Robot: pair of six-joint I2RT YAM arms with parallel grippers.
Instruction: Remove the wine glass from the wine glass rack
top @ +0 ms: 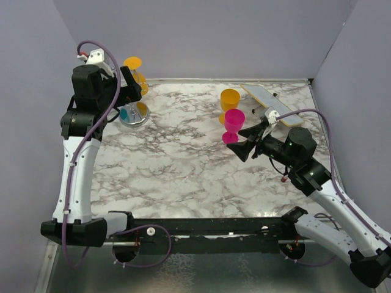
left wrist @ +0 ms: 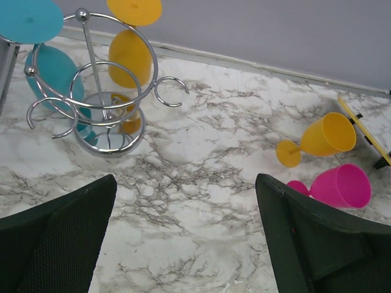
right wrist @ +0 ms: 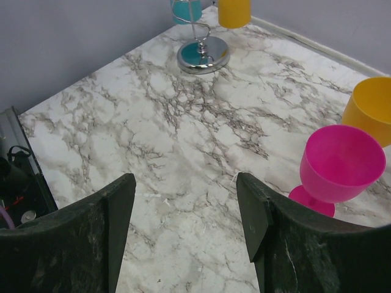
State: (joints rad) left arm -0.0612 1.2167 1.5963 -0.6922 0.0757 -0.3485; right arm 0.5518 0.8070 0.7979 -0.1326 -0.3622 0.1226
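The wine glass rack (left wrist: pixel 91 73) is a silver wire stand with hoop arms on a shiny round base (top: pixel 133 116), at the far left of the table. A teal wine glass (left wrist: pixel 52 70) and a yellow wine glass (left wrist: pixel 129 55) hang upside down on it; only the yellow one also shows in the top view. My left gripper (top: pixel 131 90) is open and empty, raised just beside the rack (left wrist: pixel 185 195). My right gripper (top: pixel 243 140) is open and empty next to a pink glass (top: pixel 233 121).
The pink glass (right wrist: pixel 342 165) and an orange glass (top: pixel 230 99) stand on the marble table (top: pixel 177 165) at centre right. A flat yellow-and-white board (top: pixel 272 104) lies at the back right. Grey walls enclose the back and both sides.
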